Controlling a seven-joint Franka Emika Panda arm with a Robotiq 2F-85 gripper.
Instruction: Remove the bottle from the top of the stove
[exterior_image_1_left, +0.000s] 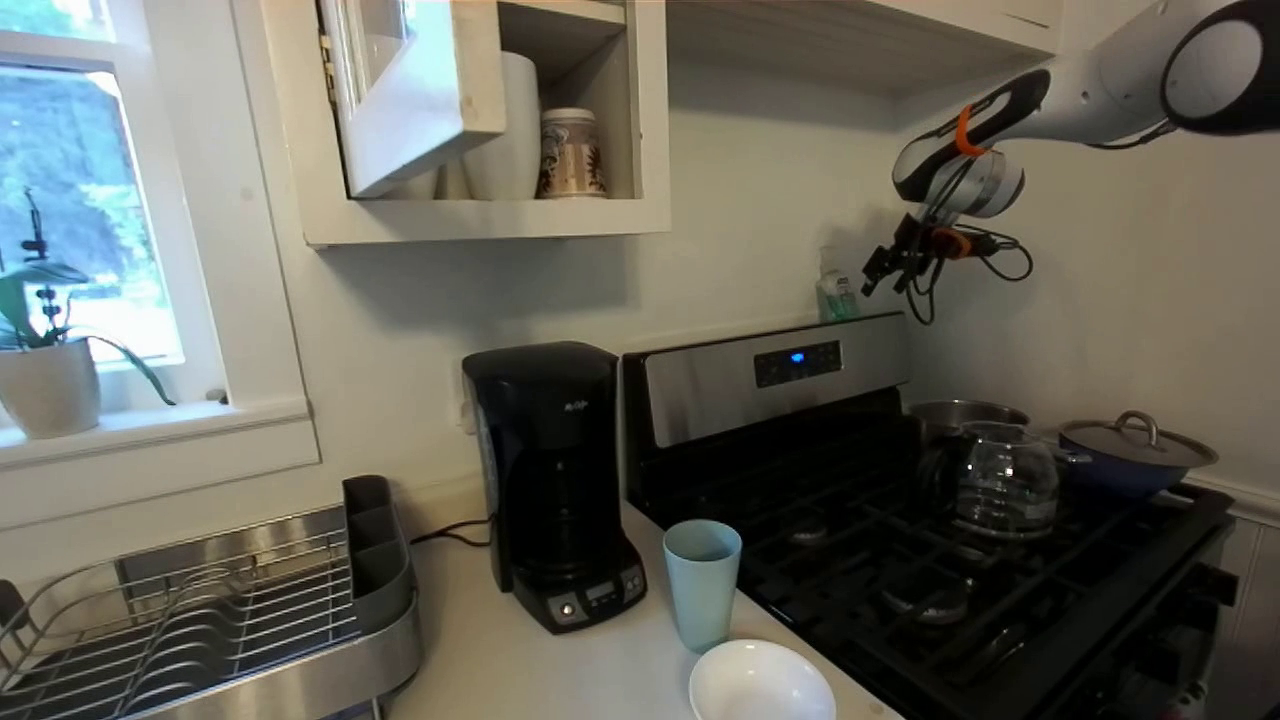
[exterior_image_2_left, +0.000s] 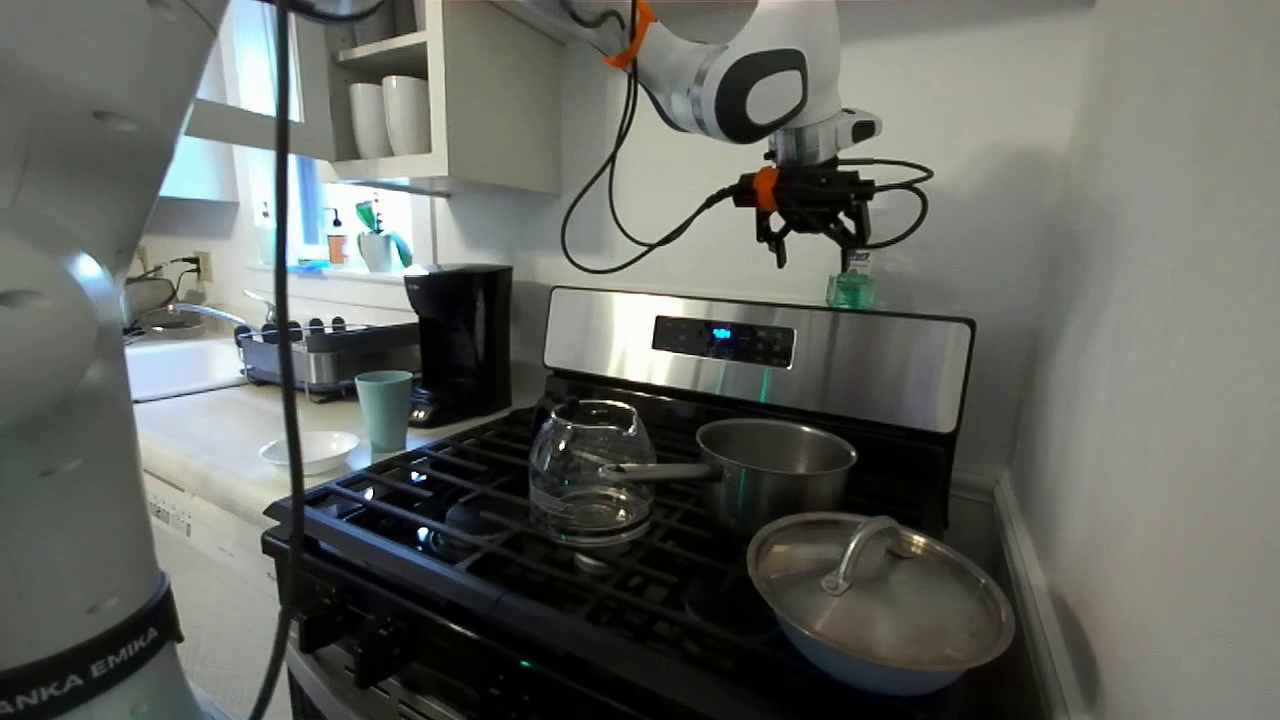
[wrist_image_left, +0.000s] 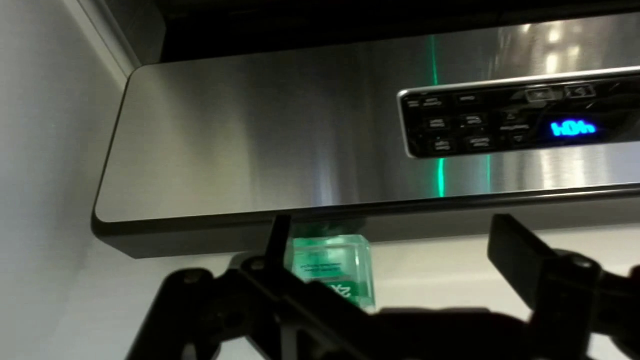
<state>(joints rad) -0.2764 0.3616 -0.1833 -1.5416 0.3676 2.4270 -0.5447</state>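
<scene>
The removal seems not yet begun: the bottle (exterior_image_2_left: 851, 292) stands atop the raised back of the stove (exterior_image_2_left: 880, 365), right of centre in an exterior view. The jaws are wide apart, the bottle showing between them low in the wrist view; contact cannot be judged. Gripping, lifting and carrying off remain. Upside down, the bottle's label (wrist_image_left: 345, 289) seems to read "2X", the display (wrist_image_left: 572, 128) perhaps "404"; a black band (exterior_image_2_left: 95, 655), lower left in an exterior view, says "ANKA EMIKA".

Light-blue tapered cup (exterior_image_1_left: 703, 595) stands upright on pale counter (exterior_image_1_left: 560, 670) between black coffee maker (exterior_image_1_left: 552, 470) and round white bowl (exterior_image_1_left: 762, 683).
</scene>
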